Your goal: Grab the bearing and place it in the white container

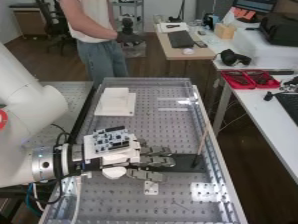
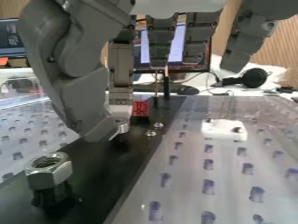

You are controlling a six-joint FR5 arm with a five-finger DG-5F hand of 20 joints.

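The hand (image 1: 156, 161) is low over the bench's middle, at the near part of a dark plate (image 1: 189, 164). From the wrist, the hand (image 2: 73, 75) hangs close above the dark plate (image 2: 100, 170). A small shiny metal piece (image 2: 122, 126) is right at the hand's lower end; it may be the bearing, but I cannot tell whether it is gripped. The white container (image 1: 114, 104) lies farther up the bench, beyond the hand.
A metal nut (image 2: 48, 170) tops a black post on the plate. A red block (image 2: 140, 108) and a thin upright rod (image 1: 202, 142) are toward its far end. A small white block (image 2: 224, 129) lies on the perforated bench top (image 1: 159, 90). Metal rails edge the bench.
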